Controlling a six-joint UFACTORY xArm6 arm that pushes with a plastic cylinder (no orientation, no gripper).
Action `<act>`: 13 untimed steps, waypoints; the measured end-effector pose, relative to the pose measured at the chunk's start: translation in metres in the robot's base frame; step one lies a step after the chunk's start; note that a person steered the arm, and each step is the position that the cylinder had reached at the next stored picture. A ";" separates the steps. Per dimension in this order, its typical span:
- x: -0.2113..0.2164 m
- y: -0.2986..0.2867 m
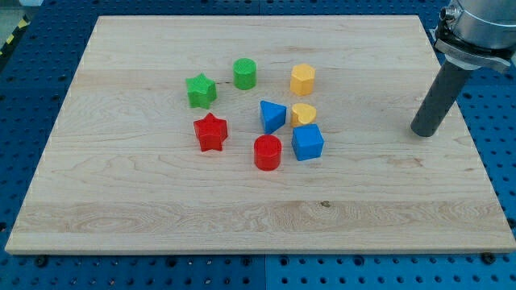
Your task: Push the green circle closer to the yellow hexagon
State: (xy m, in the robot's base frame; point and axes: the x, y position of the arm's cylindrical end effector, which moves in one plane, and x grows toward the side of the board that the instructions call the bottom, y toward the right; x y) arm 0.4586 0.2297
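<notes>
The green circle (245,73) stands on the wooden board (145,201), above the middle of the block cluster. The yellow hexagon (302,79) stands to its right, about a block's width away. My tip (422,131) rests on the board near its right edge, far to the right of all the blocks and touching none.
A green star (201,90) lies left of the green circle. A red star (210,132), a red circle (268,152), a blue triangle (272,116), a yellow heart (304,113) and a blue cube (307,142) lie below. A blue perforated table surrounds the board.
</notes>
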 end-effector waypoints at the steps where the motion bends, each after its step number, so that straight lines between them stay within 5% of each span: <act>1: 0.000 0.002; 3: 0.000 0.002; 5: -0.081 -0.008; 7: -0.151 -0.179; 8: -0.158 -0.297; 9: -0.155 -0.354; 13: -0.120 -0.296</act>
State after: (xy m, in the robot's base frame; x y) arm 0.3386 -0.0664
